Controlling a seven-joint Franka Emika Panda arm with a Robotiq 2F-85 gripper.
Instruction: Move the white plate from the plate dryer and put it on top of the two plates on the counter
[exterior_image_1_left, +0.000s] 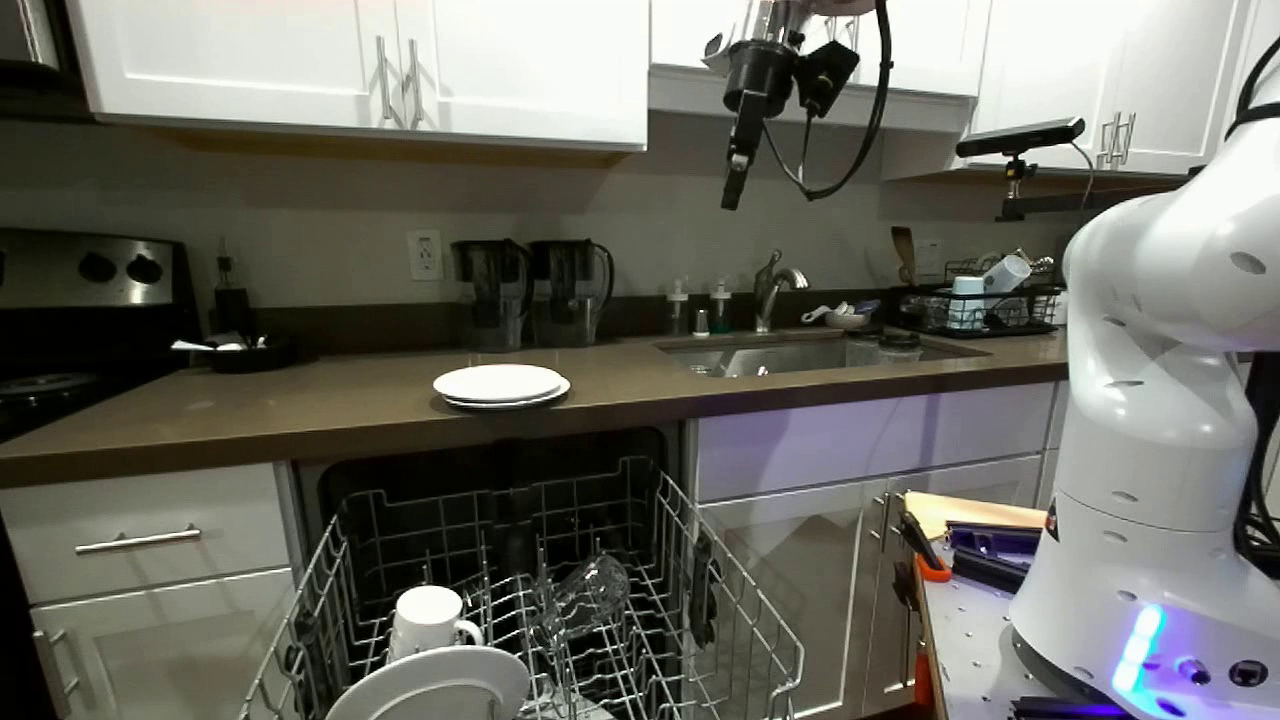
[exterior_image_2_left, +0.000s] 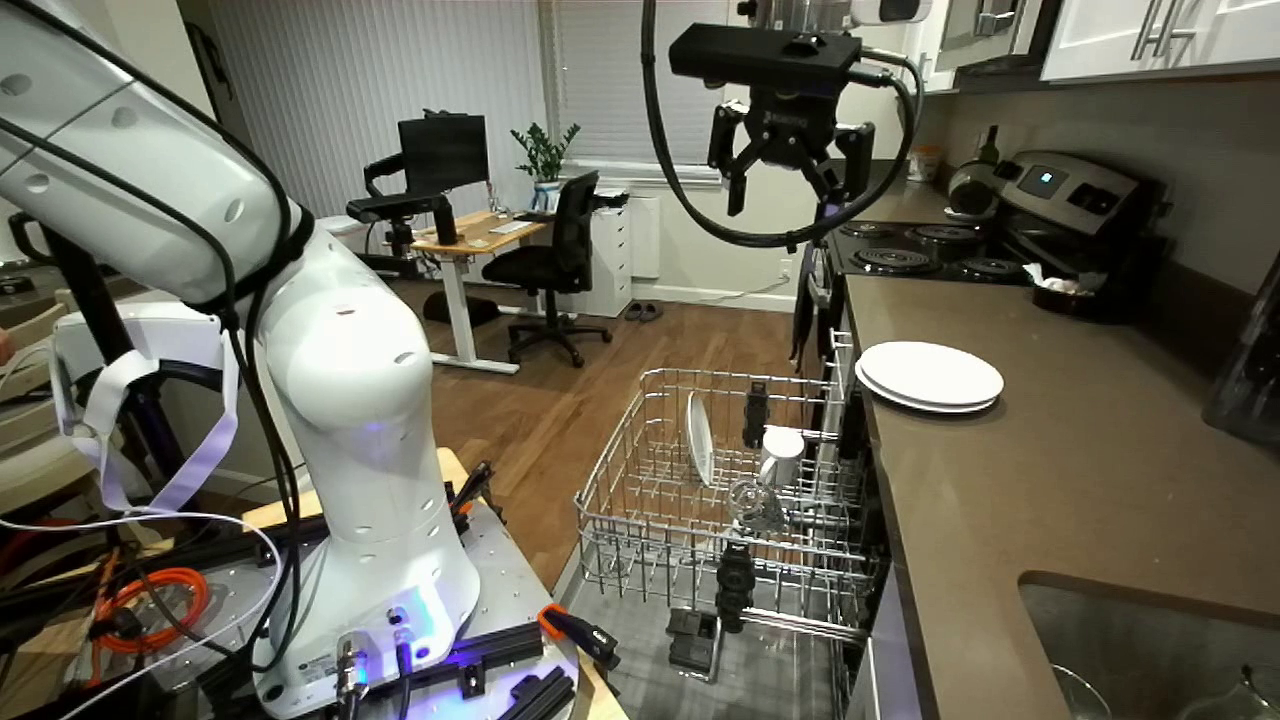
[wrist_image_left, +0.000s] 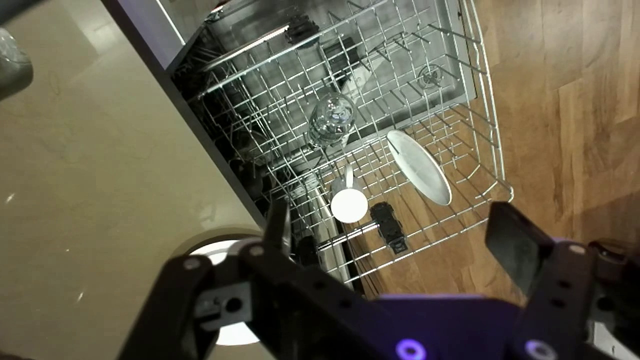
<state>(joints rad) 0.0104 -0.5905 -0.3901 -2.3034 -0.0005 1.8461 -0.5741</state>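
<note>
The white plate (exterior_image_1_left: 432, 688) stands on edge in the plate dryer, a pulled-out wire rack. The plate also shows in an exterior view (exterior_image_2_left: 699, 440) and, nearly edge-on, in the wrist view (wrist_image_left: 420, 167). The two plates (exterior_image_1_left: 500, 383) lie stacked on the brown counter (exterior_image_2_left: 1100, 450) near its front edge, above the rack. In the wrist view the two plates (wrist_image_left: 236, 334) are partly hidden behind my gripper's finger. My gripper (exterior_image_2_left: 785, 198) is open and empty, pointing down, high above the rack and counter. Its spread fingers also show in the wrist view (wrist_image_left: 392, 225).
A white mug (wrist_image_left: 349, 205) and a clear glass (wrist_image_left: 332, 117) sit in the rack beside the white plate. Two dark pitchers (exterior_image_1_left: 490, 295) stand at the back of the counter. A sink (exterior_image_1_left: 800, 355) with a faucet (exterior_image_1_left: 775, 285) lies farther along. White upper cabinets (exterior_image_1_left: 520, 70) hang above.
</note>
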